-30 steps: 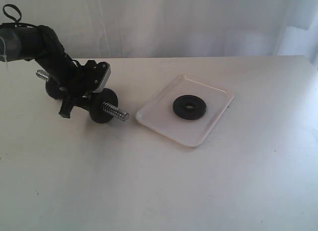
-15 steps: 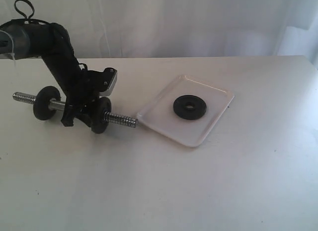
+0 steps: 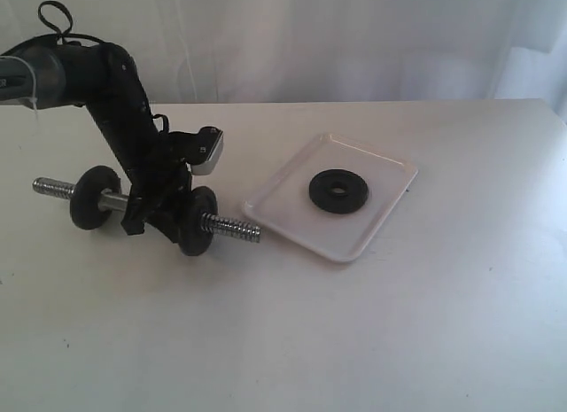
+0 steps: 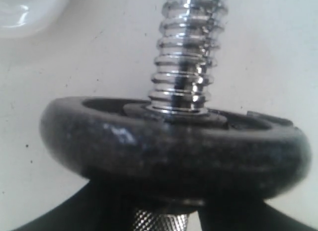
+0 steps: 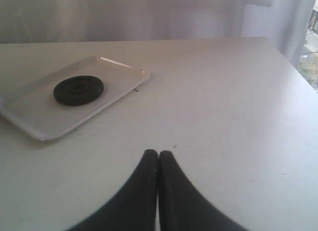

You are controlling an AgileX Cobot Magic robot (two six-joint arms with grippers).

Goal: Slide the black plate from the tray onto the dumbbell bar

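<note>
Exterior view, left to right. The bar (image 3: 115, 200) lies across the left of the table (image 3: 283, 341), its left threaded tip pointing away from the tray. A first disc (image 3: 93, 198) sits on the bar near that tip. The left gripper (image 3: 146, 213), at the end of a black arm reaching down from the upper left, is clenched on the bar's middle between the two discs. In the left wrist view its dark fingers (image 4: 74, 216) flank the knurled grip. A second disc (image 3: 195, 220) follows. The right threaded end (image 3: 232, 227) projects beyond it and stops just beside the tray (image 3: 270, 208); whether the two touch cannot be judged. The plate (image 3: 338, 191) lies flat in the tray, near its middle and well apart from the bar. Right wrist view: the right gripper (image 5: 158, 164) hangs over bare table, its jaws pressed together on nothing, with the tray and plate ahead of it.
</note>
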